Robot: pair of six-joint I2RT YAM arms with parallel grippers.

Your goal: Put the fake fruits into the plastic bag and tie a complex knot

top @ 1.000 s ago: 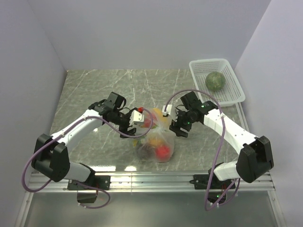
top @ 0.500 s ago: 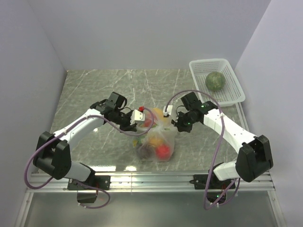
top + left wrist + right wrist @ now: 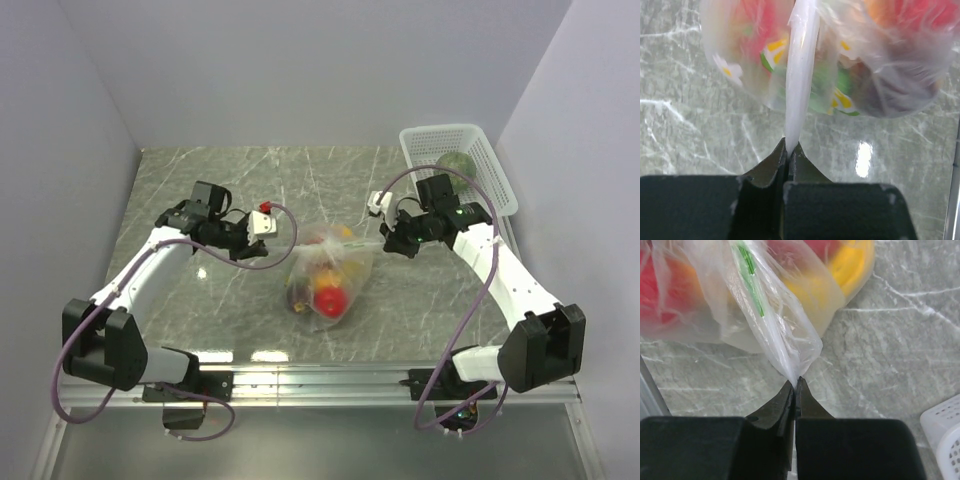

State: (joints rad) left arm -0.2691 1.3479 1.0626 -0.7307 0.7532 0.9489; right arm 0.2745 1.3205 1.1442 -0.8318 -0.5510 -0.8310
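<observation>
Clear, crinkly plastic bag [image 3: 325,275] mid-table w/ fruit inside, stretched sideways betw. both grippers. L gripper [image 3: 262,226] just left of bag, jaws pinched tight on a twisted white strip of its film; in wrist view, strip running straight up from the closed tips to bag. R gripper [image 3: 392,238] just right of bag, jaws closed on a thin corner of film, seen close-up in its wrist view too. Inside bag: red ball [image 3: 331,300] at near end, yellow piece [image 3: 345,234] at far-right end; other red & orange shapes blurred thru film, can't sort. Yellow-green print on film. Green melon [image 3: 455,163] outside bag, well right of & behind it, in white basket [image 3: 495,170], partly hidden by R arm. Marble table [image 3: 200,180] under bag.
</observation>
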